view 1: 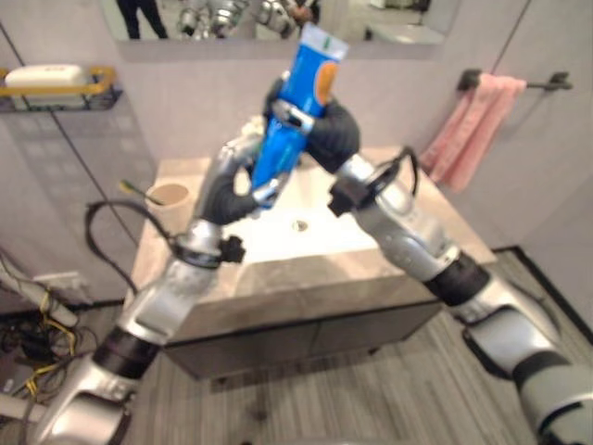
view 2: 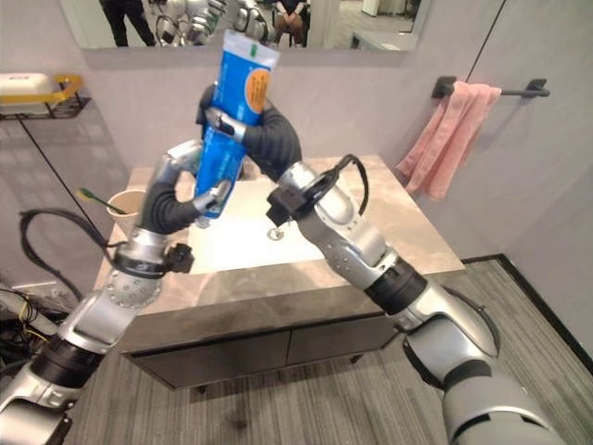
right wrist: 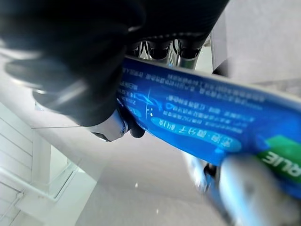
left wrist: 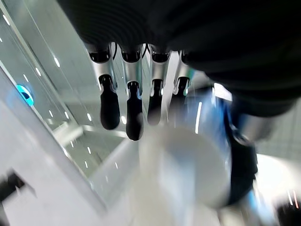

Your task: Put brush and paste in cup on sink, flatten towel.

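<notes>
The blue paste tube (view 2: 233, 116) is held upright in the air above the basin of the sink (view 2: 389, 222), the right hand (view 2: 255, 125) being clenched round its middle while the left hand (view 2: 190, 190) is placed against its lower end, the left grip not being determinable. A brush (view 2: 91, 196) is seen already lodged in the cup (view 2: 123, 206) at the counter's left end. 2 items are judged outstanding: the paste is not yet in the cup, and the pink towel (view 2: 445, 134) is left bunched on its rail.

Blue paste tube (right wrist: 197, 122): Chinese print, and 'RLIE' on a green patch.
</notes>
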Robot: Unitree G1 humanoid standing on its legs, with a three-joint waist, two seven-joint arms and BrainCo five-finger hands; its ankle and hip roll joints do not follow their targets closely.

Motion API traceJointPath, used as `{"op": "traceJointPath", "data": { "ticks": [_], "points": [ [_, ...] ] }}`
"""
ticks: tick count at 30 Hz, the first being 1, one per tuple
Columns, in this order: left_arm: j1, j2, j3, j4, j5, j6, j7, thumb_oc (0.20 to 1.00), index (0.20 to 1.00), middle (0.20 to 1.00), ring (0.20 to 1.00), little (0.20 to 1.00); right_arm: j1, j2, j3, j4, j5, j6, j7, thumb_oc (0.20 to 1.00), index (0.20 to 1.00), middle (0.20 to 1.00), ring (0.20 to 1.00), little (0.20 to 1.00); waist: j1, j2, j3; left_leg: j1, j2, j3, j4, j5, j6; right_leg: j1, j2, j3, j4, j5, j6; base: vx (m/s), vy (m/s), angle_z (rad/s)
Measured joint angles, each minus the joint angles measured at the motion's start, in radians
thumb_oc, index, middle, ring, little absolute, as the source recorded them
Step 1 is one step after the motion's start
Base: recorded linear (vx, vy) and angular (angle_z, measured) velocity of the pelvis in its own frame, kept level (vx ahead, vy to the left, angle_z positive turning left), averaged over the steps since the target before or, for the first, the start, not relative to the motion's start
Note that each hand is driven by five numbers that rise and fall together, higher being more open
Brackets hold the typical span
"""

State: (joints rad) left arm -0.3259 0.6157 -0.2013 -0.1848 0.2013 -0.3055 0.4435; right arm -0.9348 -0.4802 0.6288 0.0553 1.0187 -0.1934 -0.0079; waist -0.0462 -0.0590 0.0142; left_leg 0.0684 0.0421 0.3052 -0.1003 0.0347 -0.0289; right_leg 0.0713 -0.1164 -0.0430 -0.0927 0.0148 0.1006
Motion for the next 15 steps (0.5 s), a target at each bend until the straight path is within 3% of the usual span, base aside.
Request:
{"op": "traceJointPath", "data": {
  "ticks": [5, 8, 10, 12, 13, 15],
  "points": [
    [0.064, 0.013, 0.136, -0.039, 0.015, 0.008, 0.039, 1.000, 1.000, 1.000, 1.000, 1.000, 0.001, -0.022, -0.010, 0.002, -0.045, 0.000, -0.020, 0.200, 0.200, 0.200, 0.200, 0.200, 0.021, 0.001, 0.009, -0.002, 0.000, -0.013, 0.000, 0.000, 0.000, 0.002, 0.000, -0.013, 0.000, -0.004, -0.001, 0.00, -0.007, 0.07],
    [0.215, 0.117, 0.254, -0.072, 0.036, -0.008, 0.054, 1.000, 1.000, 1.000, 1.000, 1.000, 0.031, -0.010, -0.114, 0.008, -0.137, -0.013, -0.083, 0.200, 0.200, 0.200, 0.200, 0.200, 0.045, 0.012, 0.021, -0.008, -0.001, -0.022, 0.000, 0.000, 0.000, 0.005, 0.000, -0.024, 0.000, -0.004, -0.001, 0.00, 0.002, 0.11],
    [0.418, 0.113, 0.400, -0.059, 0.039, -0.015, 0.076, 1.000, 1.000, 1.000, 1.000, 1.000, 0.057, -0.012, -0.209, 0.009, -0.201, -0.032, -0.141, 0.200, 0.200, 0.200, 0.200, 0.200, 0.061, 0.024, 0.029, -0.017, -0.003, -0.052, 0.000, 0.002, 0.002, 0.012, -0.002, -0.056, 0.000, -0.009, -0.002, -0.01, 0.007, 0.35],
    [0.528, 0.090, 0.444, -0.002, 0.035, -0.014, 0.079, 1.000, 1.000, 1.000, 1.000, 1.000, 0.058, -0.032, -0.236, 0.015, -0.236, -0.041, -0.165, 0.200, 0.200, 0.200, 0.200, 0.200, 0.086, 0.027, 0.033, -0.020, -0.004, -0.066, 0.000, 0.003, 0.001, 0.017, -0.002, -0.068, 0.000, -0.010, -0.002, -0.02, 0.005, 0.25],
    [0.586, 0.040, 0.481, 0.067, 0.015, -0.031, 0.083, 1.000, 1.000, 1.000, 1.000, 1.000, 0.046, -0.049, -0.239, 0.033, -0.244, -0.049, -0.175, 0.200, 0.200, 0.200, 0.200, 0.200, 0.105, 0.030, 0.034, -0.025, -0.005, -0.075, 0.000, 0.003, 0.001, 0.016, -0.002, -0.088, -0.001, -0.012, -0.001, 0.02, 0.000, 0.43],
    [0.615, -0.002, 0.493, 0.164, -0.038, -0.008, 0.094, 1.000, 1.000, 1.000, 1.000, 1.000, 0.038, -0.087, -0.246, 0.058, -0.268, -0.053, -0.191, 0.200, 0.200, 0.200, 0.200, 0.200, 0.129, 0.016, 0.043, -0.042, -0.008, -0.116, 0.000, 0.015, 0.000, 0.021, -0.002, -0.125, 0.001, -0.018, -0.002, 0.03, 0.003, 0.57]
  ]
}}
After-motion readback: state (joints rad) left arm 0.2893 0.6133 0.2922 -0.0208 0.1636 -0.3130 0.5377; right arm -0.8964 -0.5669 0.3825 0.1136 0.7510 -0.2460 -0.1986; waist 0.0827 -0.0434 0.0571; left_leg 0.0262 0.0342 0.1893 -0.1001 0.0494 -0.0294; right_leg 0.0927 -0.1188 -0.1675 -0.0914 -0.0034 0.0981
